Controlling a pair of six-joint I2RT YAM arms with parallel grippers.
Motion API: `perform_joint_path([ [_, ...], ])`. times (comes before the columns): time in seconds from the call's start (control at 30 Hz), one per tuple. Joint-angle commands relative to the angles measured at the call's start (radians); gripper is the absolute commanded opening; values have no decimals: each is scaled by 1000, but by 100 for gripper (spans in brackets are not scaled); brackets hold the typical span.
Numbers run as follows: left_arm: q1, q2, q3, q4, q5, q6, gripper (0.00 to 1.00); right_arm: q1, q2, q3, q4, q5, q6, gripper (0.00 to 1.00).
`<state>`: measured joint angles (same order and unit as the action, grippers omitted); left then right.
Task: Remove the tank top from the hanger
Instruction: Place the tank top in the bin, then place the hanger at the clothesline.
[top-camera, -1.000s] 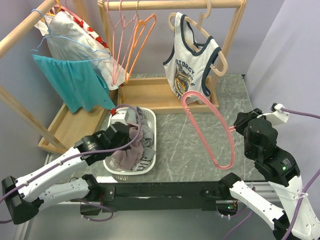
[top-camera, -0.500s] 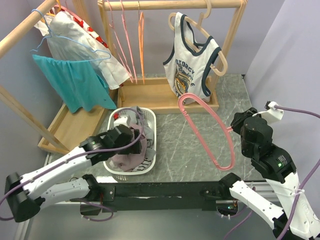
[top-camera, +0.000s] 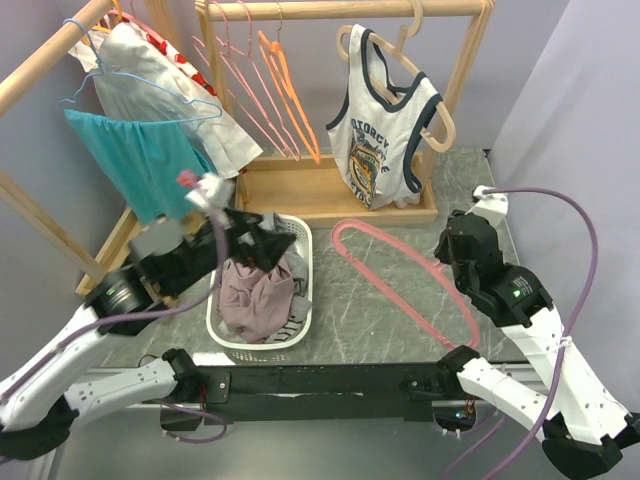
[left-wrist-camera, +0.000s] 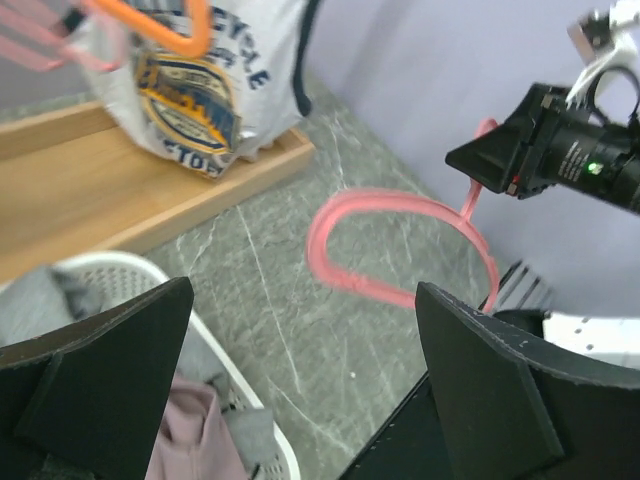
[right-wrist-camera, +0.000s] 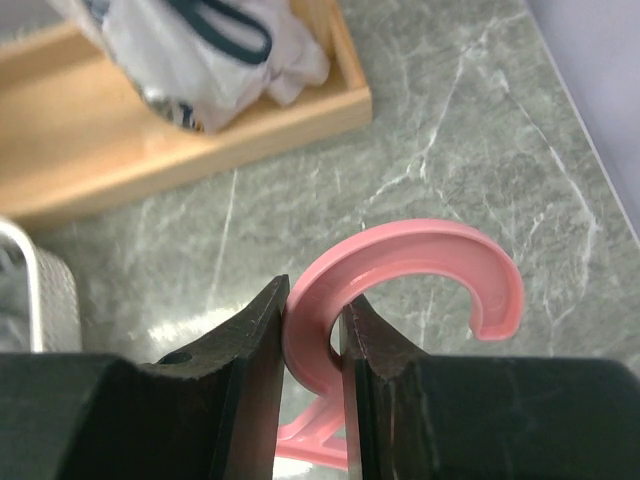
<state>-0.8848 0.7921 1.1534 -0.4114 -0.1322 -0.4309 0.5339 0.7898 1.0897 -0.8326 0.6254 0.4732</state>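
- One pink hanger (right-wrist-camera: 400, 245) is bare. The right tool (right-wrist-camera: 312, 320) pinches it at the base of its hook, and its loop stretches out low over the table (top-camera: 340, 300).
- One mauve garment (top-camera: 255, 295) lies crumpled in the single white basket (top-camera: 255, 341) with grey cloth (top-camera: 296, 272). It is not the tank top.
- One white tank top (top-camera: 380, 140) with navy trim hangs on a beige hanger (top-camera: 443, 128) on the back rack (top-camera: 340, 10), well apart from both tools.
- There are two tools. The left tool (left-wrist-camera: 305, 290) stands wide open and empty above the basket's far end. The right is clamped on the hanger.
- There are two wooden racks. The back one also carries one orange hanger (top-camera: 290, 100) and several thin pink ones, too tangled to count. The side rack (top-camera: 40, 65) holds one teal garment (top-camera: 140, 160) and one white garment (top-camera: 160, 90).
- Since a second ago, the left tool has gone from closed, down at the clothes in the basket, to open and raised.
- The pink hanger stood steeper then and has since swung down flatter and leftward. The right grip is unchanged.
- The spare hangers on the back rack have swung to a new slant.
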Motion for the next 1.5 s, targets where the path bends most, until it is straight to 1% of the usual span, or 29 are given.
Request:
perform_joint_path([
  [0.0, -2, 194, 107, 59, 201, 184, 99, -5, -79, -27, 107, -124, -171, 0],
  [0.03, 0, 255, 161, 51, 236, 219, 99, -3, -92, -33, 116, -154, -185, 0],
  [0.1, 10, 311, 209, 45, 294, 241, 99, -5, -127, -51, 151, -220, -246, 0],
  [0.13, 18, 365, 248, 43, 392, 262, 99, -3, -138, -56, 159, -240, -257, 0],
  [0.17, 27, 395, 270, 33, 425, 267, 99, -5, -155, -63, 177, -289, -281, 0],
  [0.23, 33, 471, 323, 10, 526, 282, 99, -5, -170, -73, 196, -338, -306, 0],
  [0.3, 37, 510, 345, -9, 587, 293, 100, -5, -178, -73, 204, -383, -329, 0],
  [0.33, 38, 525, 354, -9, 611, 293, 99, -5, -178, -73, 204, -391, -338, 0],
  [0.37, 37, 527, 347, 25, 676, 291, 99, -5, -178, -74, 205, -407, -343, 0],
  [0.43, 37, 532, 333, 46, 756, 293, 99, -3, -179, -76, 210, -418, -346, 0],
  [0.57, 38, 598, 394, -27, 975, 297, 100, -5, -173, -82, 228, -420, -347, 0],
  [0.63, 38, 607, 405, -58, 1025, 304, 99, -5, -163, -83, 228, -412, -354, 0],
  [0.77, 38, 587, 387, -52, 1120, 297, 99, -3, -152, -82, 234, -392, -354, 0],
  [0.8, 38, 596, 396, -76, 1150, 320, 99, -3, -152, -79, 236, -389, -354, 0],
  [0.83, 40, 620, 417, -149, 1160, 336, 99, -3, -156, -77, 239, -389, -352, 0],
  [0.9, 38, 654, 424, -220, 1149, 391, 99, -3, -161, -71, 250, -388, -349, 0],
  [1.0, 38, 670, 375, -259, 1146, 411, 99, -3, -167, -60, 257, -386, -346, 0],
  [1.1, 32, 665, 329, -210, 1119, 380, 99, -3, -158, -51, 259, -385, -344, 0],
  [1.27, 24, 671, 316, -179, 985, 339, 99, -3, -153, -45, 262, -398, -338, 0],
  [1.37, 18, 670, 316, -156, 932, 310, 99, -3, -156, -47, 265, -398, -335, 0],
  [1.4, 17, 664, 313, -142, 925, 302, 98, -5, -159, -48, 265, -394, -335, 0],
  [1.47, 12, 654, 310, -121, 892, 290, 90, -3, -159, -51, 262, -392, -334, 0],
])
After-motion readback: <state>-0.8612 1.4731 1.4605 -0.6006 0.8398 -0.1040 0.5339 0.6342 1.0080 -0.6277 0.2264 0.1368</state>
